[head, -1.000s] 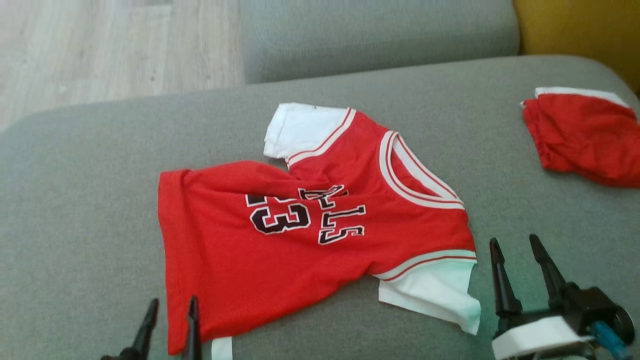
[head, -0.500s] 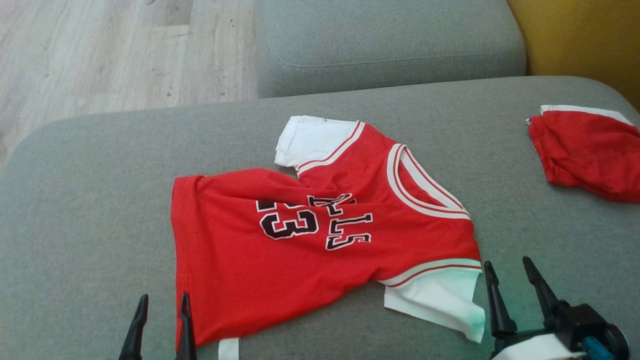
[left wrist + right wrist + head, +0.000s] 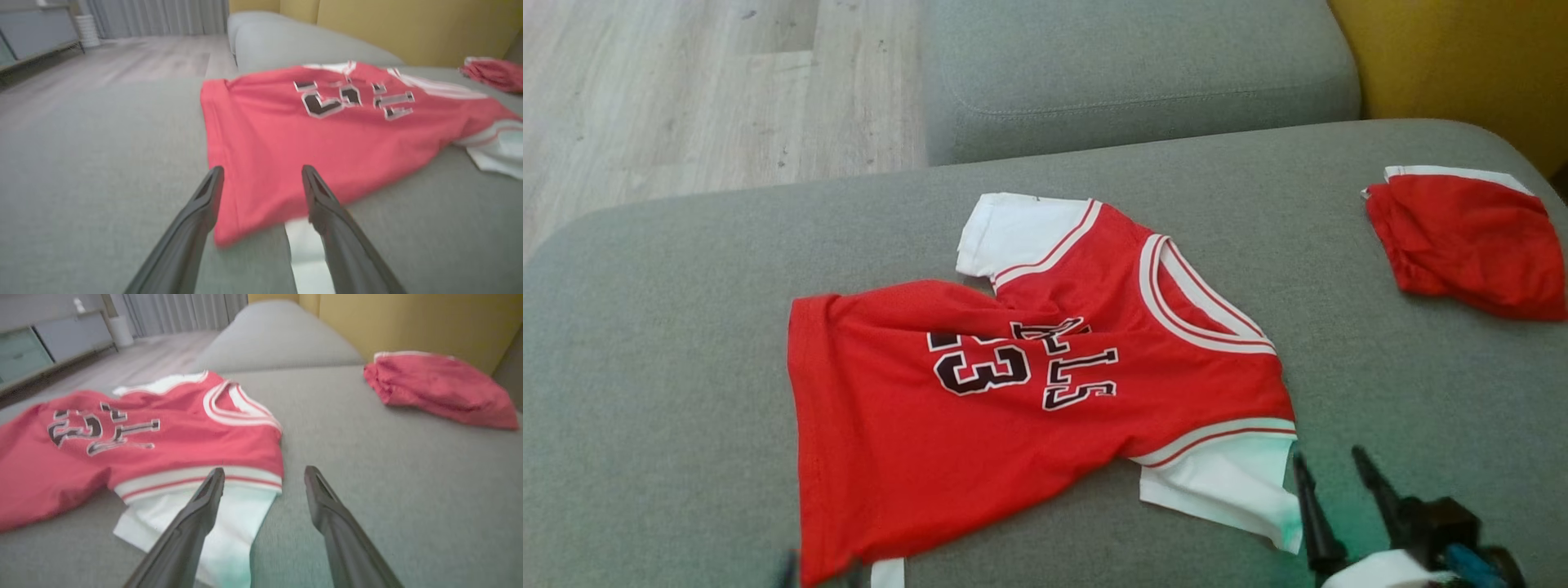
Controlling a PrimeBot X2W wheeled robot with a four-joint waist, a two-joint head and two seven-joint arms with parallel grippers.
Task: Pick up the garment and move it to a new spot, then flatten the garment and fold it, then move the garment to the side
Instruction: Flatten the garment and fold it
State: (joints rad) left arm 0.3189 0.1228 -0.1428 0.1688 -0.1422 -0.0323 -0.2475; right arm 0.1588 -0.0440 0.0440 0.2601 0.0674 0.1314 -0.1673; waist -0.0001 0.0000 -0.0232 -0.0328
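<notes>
The garment [image 3: 1013, 392] is a red jersey with white sleeves and the number 23, lying spread but wrinkled on the grey sofa cushion [image 3: 670, 327]. In the left wrist view my left gripper [image 3: 262, 169] is open, its fingers straddling the near corner of the garment's [image 3: 327, 122] hem just above the cloth. My right gripper [image 3: 1330, 459] is open beside the near white sleeve. In the right wrist view my right gripper [image 3: 264, 470] has one finger over that sleeve of the garment [image 3: 143, 437] and the other over bare cushion. Nothing is held.
A second red piece of clothing [image 3: 1470, 245] lies bunched at the cushion's far right. A grey back cushion [image 3: 1135, 73] and a yellow panel [image 3: 1462, 57] rise behind. Wooden floor [image 3: 686, 82] lies beyond the cushion's far left edge.
Both grippers have dropped toward the bottom edge of the head view, the left one almost out of it. The camera has shifted a little. The garment lies as before.
</notes>
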